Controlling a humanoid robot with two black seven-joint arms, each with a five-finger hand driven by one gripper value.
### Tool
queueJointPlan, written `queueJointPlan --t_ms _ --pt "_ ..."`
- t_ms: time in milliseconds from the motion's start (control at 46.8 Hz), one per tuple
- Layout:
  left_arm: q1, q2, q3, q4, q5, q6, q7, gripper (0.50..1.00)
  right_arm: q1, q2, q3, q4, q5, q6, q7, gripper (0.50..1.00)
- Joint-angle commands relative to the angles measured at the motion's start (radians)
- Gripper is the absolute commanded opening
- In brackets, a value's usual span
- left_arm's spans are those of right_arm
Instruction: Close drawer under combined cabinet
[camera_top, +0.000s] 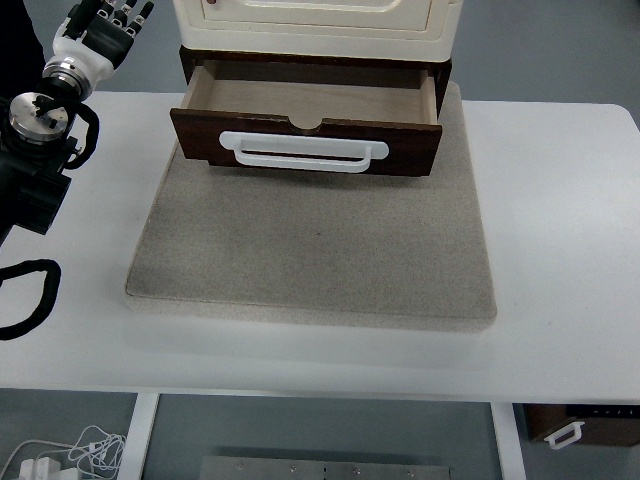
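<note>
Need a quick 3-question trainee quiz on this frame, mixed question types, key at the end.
1. True or false: the drawer under the cabinet is pulled out and looks empty.
2. Which robot hand shows in the view?
A. left hand, at the top-left corner
B. right, over the mat
C. both, on the handle
3. Fill in: the drawer's white handle hangs over the grey ____ on the white table.

Key: 1 true; 2 A; 3 mat. The left hand is away from the drawer, touching nothing visible.
</note>
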Motion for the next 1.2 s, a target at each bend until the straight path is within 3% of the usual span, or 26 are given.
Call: queueJointPlan --t_ms 0,897,1174 --pt "0.0 0.0 0.0 0.0 0.0 0.0 0.0 0.996 0.0 0.0 0.0 0.0 0.0 0.0 0.0 0.952" --pt "-0.021 0.017 0.0 -0.002 0.003 -0.028 0.0 0.996 0.0 0.0 0.0 0.0 0.0 0.0 0.0 0.952" --pt "-0.089 0.078 0.011 -0.003 0.018 -0.031 0.0 0.994 0.0 0.0 0.0 0.0 0.0 0.0 0.0 0.952"
